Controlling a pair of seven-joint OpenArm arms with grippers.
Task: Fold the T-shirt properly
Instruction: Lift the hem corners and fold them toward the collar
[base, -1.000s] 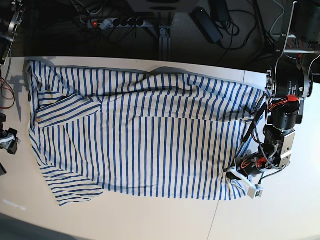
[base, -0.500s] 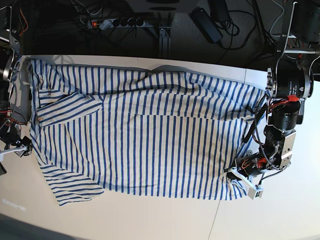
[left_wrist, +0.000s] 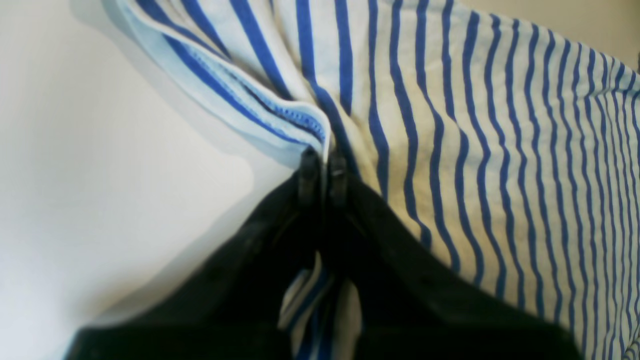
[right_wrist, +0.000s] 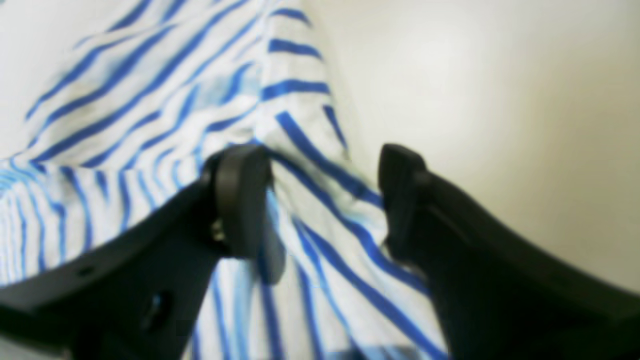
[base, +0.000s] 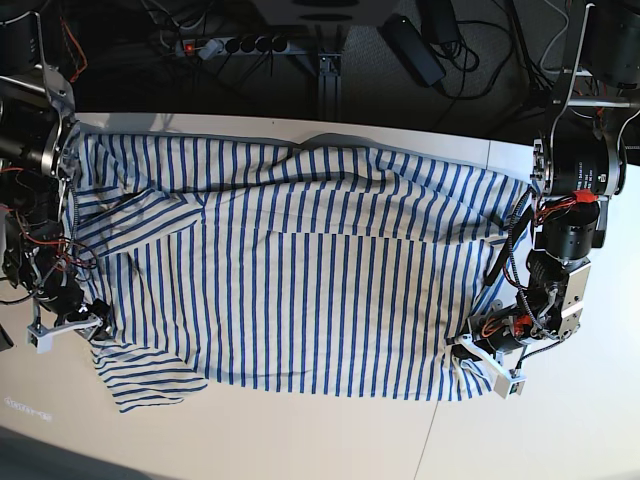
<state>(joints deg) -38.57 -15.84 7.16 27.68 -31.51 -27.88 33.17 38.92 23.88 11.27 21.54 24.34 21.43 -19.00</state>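
Note:
The striped T-shirt lies spread flat on the white table. My left gripper is at the shirt's lower right corner in the base view. In the left wrist view the left gripper is shut on the hem of the T-shirt, with cloth pinched between its jaws. My right gripper is at the shirt's left edge, above the lower sleeve. In the right wrist view the right gripper is open, and its fingers straddle a raised fold of the T-shirt.
Behind the table's far edge the dark floor holds a power strip, a black box and cables. The left arm's motor housing stands at the table's right side. The right arm's body stands at the left edge.
My right arm has come in from the left edge and set its open gripper over the shirt's left edge. The left arm has stayed in place, still shut on the hem.

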